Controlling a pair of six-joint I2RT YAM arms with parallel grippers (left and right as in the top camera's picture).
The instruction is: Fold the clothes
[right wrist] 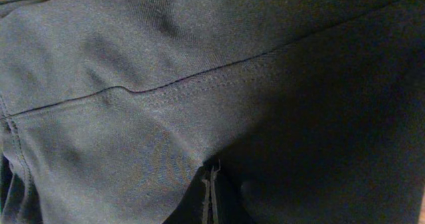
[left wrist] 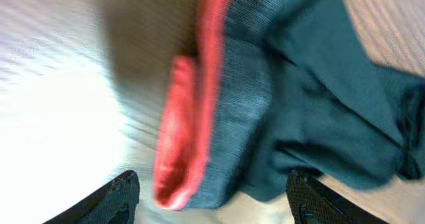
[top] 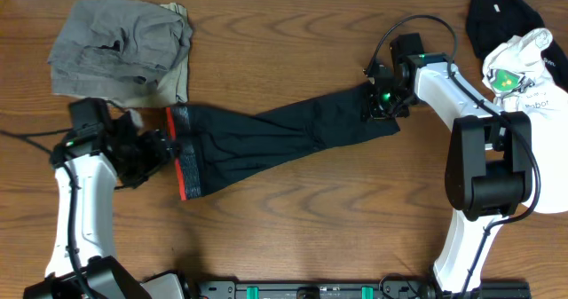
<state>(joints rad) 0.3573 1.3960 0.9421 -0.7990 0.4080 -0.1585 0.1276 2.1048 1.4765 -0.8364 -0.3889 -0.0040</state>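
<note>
Closest to my side, the left gripper (top: 162, 148) is wide open and holding nothing. On its wrist cam the two fingers (left wrist: 123, 192) sit far apart at the bottom of the shot, with the waistband (top: 185, 161) just ahead of them. That waistband is grey with a red-orange lining (left wrist: 176, 131) turned outward. From overhead the gripper looks right beside it, but I can't tell whether it's actually touching. The black trousers (top: 275, 135) lie stretched across the middle of the wooden table (top: 311, 219), waist end to the left and legs running up and to the right. At the leg end the right gripper (top: 382, 104) is clamped shut on the fabric; its cam is just dark cloth and a seam, pressed up close. Further back there's a crumpled grey garment (top: 120, 46) in the far left corner, well apart from a black garment (top: 501, 15) in the far right corner, which has a white bundle (top: 516, 64) with a green mark just beside it.
</note>
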